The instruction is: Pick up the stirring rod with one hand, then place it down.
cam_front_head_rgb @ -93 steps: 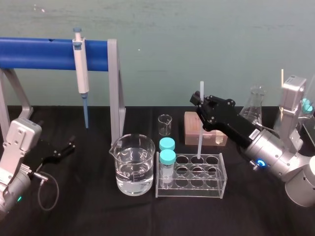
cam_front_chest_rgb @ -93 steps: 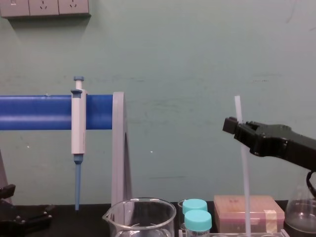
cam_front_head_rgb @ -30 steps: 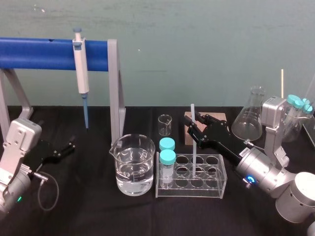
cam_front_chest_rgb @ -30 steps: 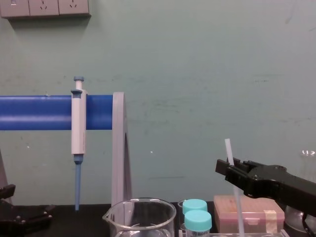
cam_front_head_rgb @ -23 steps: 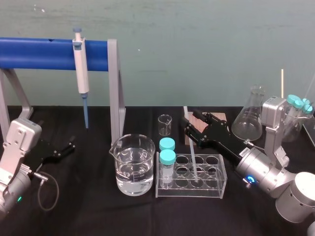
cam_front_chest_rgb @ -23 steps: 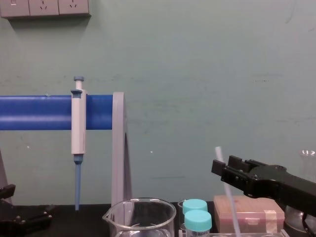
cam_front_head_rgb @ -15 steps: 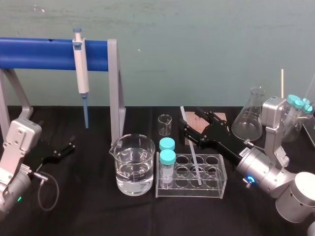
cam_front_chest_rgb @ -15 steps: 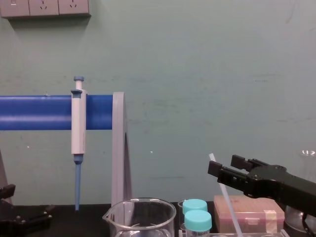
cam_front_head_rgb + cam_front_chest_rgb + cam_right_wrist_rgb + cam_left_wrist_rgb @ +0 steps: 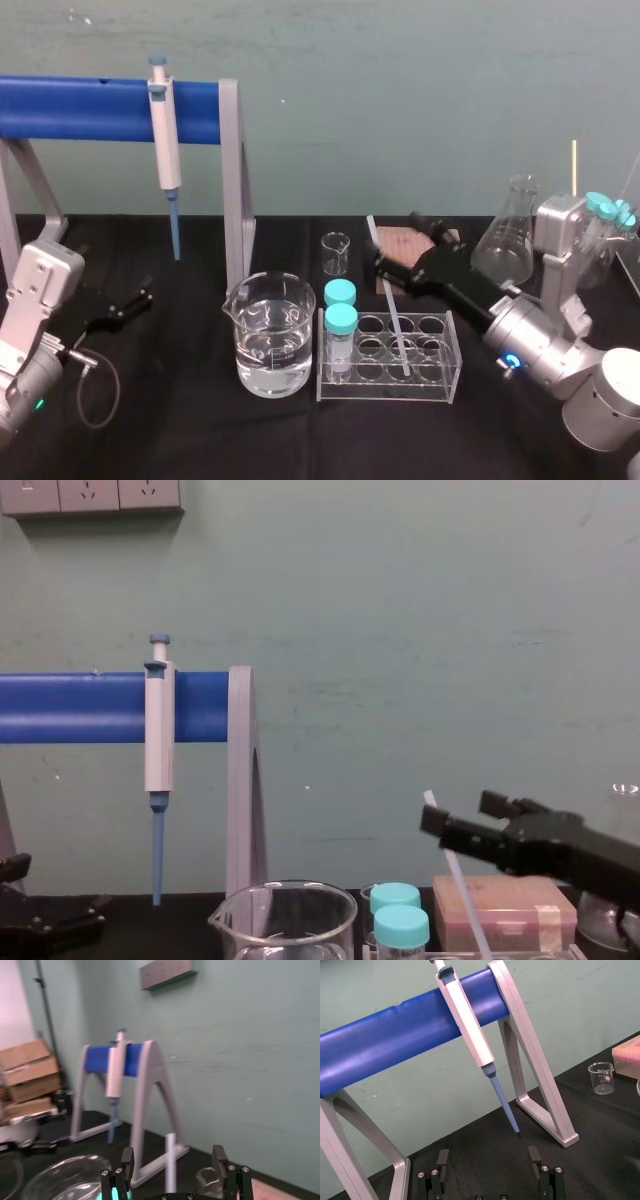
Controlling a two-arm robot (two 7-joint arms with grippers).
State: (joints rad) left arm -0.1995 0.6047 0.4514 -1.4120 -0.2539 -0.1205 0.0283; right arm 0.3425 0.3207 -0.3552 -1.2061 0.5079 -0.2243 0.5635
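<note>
Right gripper [image 9: 173, 1152], fingers [image 9: 218, 1157] apart, the stirring rod [image 9: 389, 300] leaning between them with its foot in the test-tube rack [image 9: 435, 385]: a sideways retreat could catch the tilted rod on a finger and lever it out; left gripper [image 9: 488, 1160], fingers also apart, parked well away.

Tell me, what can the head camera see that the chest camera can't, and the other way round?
Head view: it looks down into the holes of the clear rack, so you can see the stirring rod leaning with its lower end in one hole. It also shows much more of the black tabletop.
Chest view: the wall sockets high up.
Both: the blue bar with the hanging pipette, the big beaker, the teal-capped vials, the pink box, the rod, and the right pincer, open around the rod's top.
</note>
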